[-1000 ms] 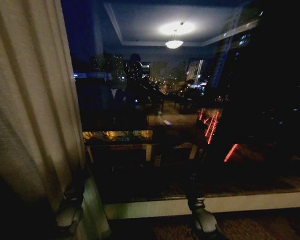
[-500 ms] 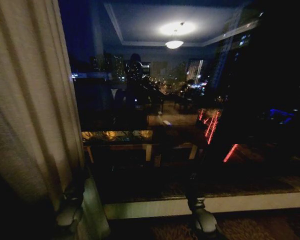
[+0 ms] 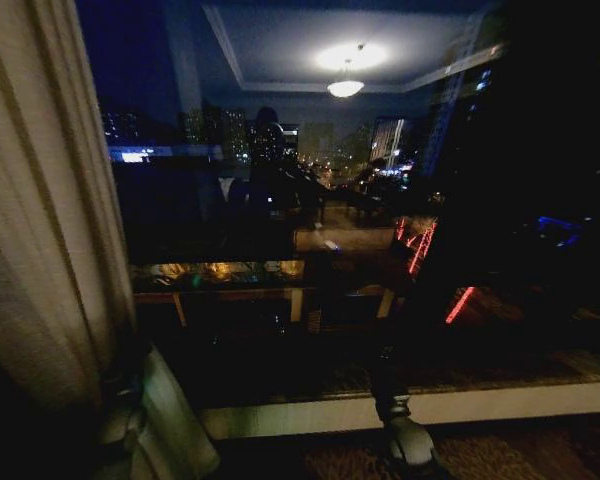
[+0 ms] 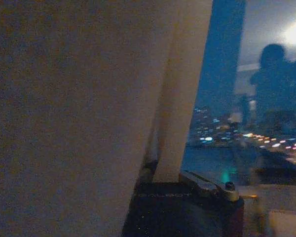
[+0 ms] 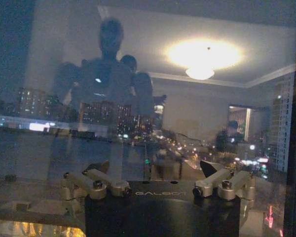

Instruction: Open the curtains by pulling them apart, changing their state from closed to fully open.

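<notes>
Fabric sits pinched in the left gripper (image 4: 155,170): in the left wrist view a pleated fold of the curtains (image 4: 89,98) runs straight down into the jaws, which are closed on it. In the head view that gripper (image 3: 120,420) is low at the left edge, with the opaque off-white panel (image 3: 40,200) rising above it, long axis vertical, bunched against the left side of the window (image 3: 330,250). The right gripper (image 5: 158,190) hangs apart from any cloth, fingers spread, facing bare dark glass; it shows low and right of centre in the head view (image 3: 408,440). The panel lies left of both tools, so the left arm is nearer, and any further pull would run leftward, away from the exposed glass.
</notes>
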`<state>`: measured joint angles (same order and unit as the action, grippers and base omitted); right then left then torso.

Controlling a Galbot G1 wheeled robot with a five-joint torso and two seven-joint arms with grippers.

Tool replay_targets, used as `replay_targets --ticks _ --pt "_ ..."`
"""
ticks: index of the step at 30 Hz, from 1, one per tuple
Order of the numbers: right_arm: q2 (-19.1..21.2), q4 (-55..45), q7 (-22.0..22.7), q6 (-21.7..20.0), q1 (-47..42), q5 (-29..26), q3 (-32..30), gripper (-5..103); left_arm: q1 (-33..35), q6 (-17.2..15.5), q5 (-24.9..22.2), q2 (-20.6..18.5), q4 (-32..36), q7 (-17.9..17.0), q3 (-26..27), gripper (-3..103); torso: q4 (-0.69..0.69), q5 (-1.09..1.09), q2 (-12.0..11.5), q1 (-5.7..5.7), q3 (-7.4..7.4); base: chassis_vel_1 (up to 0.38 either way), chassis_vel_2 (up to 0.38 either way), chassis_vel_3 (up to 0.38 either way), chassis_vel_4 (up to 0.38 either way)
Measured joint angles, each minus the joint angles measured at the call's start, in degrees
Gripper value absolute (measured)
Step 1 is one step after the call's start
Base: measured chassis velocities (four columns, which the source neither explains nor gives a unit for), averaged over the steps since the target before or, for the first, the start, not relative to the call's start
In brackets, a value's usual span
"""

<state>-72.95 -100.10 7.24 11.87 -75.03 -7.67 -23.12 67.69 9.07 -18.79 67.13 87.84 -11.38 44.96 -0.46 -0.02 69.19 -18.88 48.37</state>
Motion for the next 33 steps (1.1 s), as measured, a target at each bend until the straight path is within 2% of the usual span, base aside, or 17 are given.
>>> replay_targets --ticks 7,16,28,33 --pt "0.0 0.0 0.0 0.0 0.0 0.0 0.0 100 -2.58 0.21 -2.45 -4.31 -6.05 -0.41 4.24 0 0.0 0.01 -0.01 0.0 0.0 0.0 0.0 0.0 0.0" --pt "0.0 0.0 0.0 0.0 0.0 0.0 0.0 100 -10.07 1.64 -3.0 -11.39 -20.72 -0.88 9.69 0 0.0 0.01 -0.01 -0.01 0.01 0.0 0.0 0.0 0.0" --pt "0.0 0.0 0.0 0.0 0.0 0.0 0.0 100 -10.02 2.17 -2.7 -11.5 -21.54 -0.89 9.14 0 0.0 0.02 -0.01 -0.01 0.0 0.0 0.0 0.0 0.0" --pt "0.0 0.0 0.0 0.0 0.0 0.0 0.0 100 -6.3 2.46 -0.34 -7.9 -16.8 -1.9 8.04 0 0.0 0.04 0.0 0.0 0.0 0.0 0.0 0.0 0.0"
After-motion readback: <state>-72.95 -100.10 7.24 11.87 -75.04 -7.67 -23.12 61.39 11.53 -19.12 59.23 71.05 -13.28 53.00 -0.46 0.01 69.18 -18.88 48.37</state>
